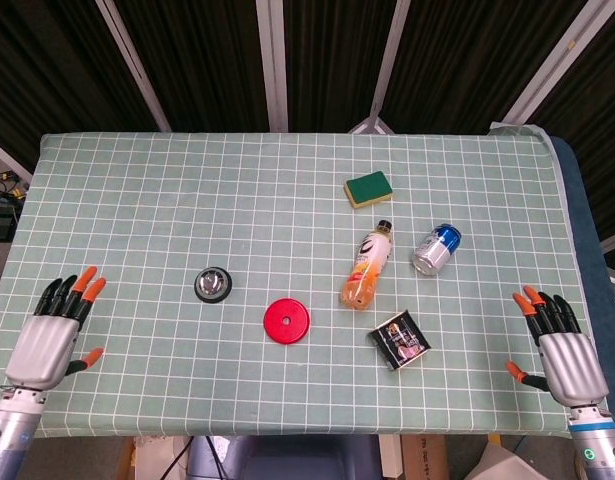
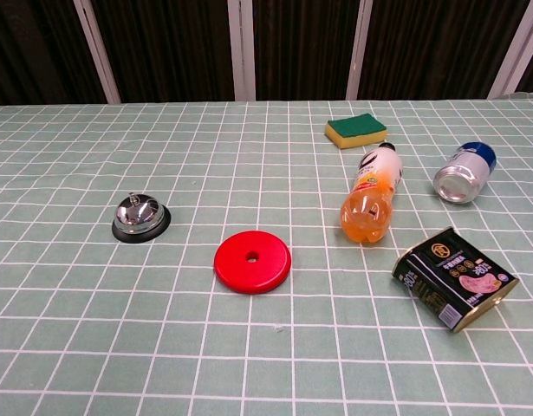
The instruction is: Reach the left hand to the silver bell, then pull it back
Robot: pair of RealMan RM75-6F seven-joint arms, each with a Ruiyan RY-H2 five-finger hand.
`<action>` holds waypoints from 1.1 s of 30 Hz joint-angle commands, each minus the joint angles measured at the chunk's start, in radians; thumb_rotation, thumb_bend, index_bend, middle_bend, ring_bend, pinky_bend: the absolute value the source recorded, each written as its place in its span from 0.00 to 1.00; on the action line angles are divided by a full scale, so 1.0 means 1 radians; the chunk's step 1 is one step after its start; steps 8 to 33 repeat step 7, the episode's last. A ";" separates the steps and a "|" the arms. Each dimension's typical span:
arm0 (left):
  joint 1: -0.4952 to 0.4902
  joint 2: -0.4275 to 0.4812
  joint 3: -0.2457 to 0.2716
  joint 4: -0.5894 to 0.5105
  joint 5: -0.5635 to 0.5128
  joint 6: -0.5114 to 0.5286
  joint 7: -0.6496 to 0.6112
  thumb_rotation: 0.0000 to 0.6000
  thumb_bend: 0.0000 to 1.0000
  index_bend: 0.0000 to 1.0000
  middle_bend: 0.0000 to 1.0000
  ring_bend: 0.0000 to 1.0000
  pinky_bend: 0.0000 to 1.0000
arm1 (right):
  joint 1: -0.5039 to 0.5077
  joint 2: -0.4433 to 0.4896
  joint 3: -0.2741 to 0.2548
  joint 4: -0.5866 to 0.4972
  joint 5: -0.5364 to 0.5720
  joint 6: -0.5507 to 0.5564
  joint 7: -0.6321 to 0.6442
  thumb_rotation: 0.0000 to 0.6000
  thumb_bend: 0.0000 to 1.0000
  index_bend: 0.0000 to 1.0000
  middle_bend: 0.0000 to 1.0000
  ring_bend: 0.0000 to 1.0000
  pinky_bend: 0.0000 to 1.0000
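The silver bell [image 1: 213, 284] on its black base stands alone on the green checked cloth, left of centre; the chest view shows the bell [image 2: 140, 217] too. My left hand [image 1: 52, 335] is far to the bell's left, near the table's front left corner, fingers spread and holding nothing. At the front right corner my right hand [image 1: 560, 347] is also open and empty. Neither hand appears in the chest view.
A red disc [image 1: 287, 321] lies just right of the bell. Further right are an orange drink bottle [image 1: 367, 265] on its side, a dark meat tin [image 1: 398, 340], a blue-topped can [image 1: 435, 248] and a green sponge [image 1: 368, 188] at the back.
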 commanded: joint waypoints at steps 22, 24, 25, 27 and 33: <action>0.099 0.019 0.027 0.135 0.048 0.077 -0.175 1.00 0.13 0.00 0.00 0.00 0.00 | 0.002 0.003 -0.001 0.000 -0.001 -0.003 0.007 1.00 0.22 0.00 0.00 0.00 0.00; 0.099 0.019 0.027 0.135 0.048 0.077 -0.175 1.00 0.13 0.00 0.00 0.00 0.00 | 0.002 0.003 -0.001 0.000 -0.001 -0.003 0.007 1.00 0.22 0.00 0.00 0.00 0.00; 0.099 0.019 0.027 0.135 0.048 0.077 -0.175 1.00 0.13 0.00 0.00 0.00 0.00 | 0.002 0.003 -0.001 0.000 -0.001 -0.003 0.007 1.00 0.22 0.00 0.00 0.00 0.00; 0.099 0.019 0.027 0.135 0.048 0.077 -0.175 1.00 0.13 0.00 0.00 0.00 0.00 | 0.002 0.003 -0.001 0.000 -0.001 -0.003 0.007 1.00 0.22 0.00 0.00 0.00 0.00; 0.099 0.019 0.027 0.135 0.048 0.077 -0.175 1.00 0.13 0.00 0.00 0.00 0.00 | 0.002 0.003 -0.001 0.000 -0.001 -0.003 0.007 1.00 0.22 0.00 0.00 0.00 0.00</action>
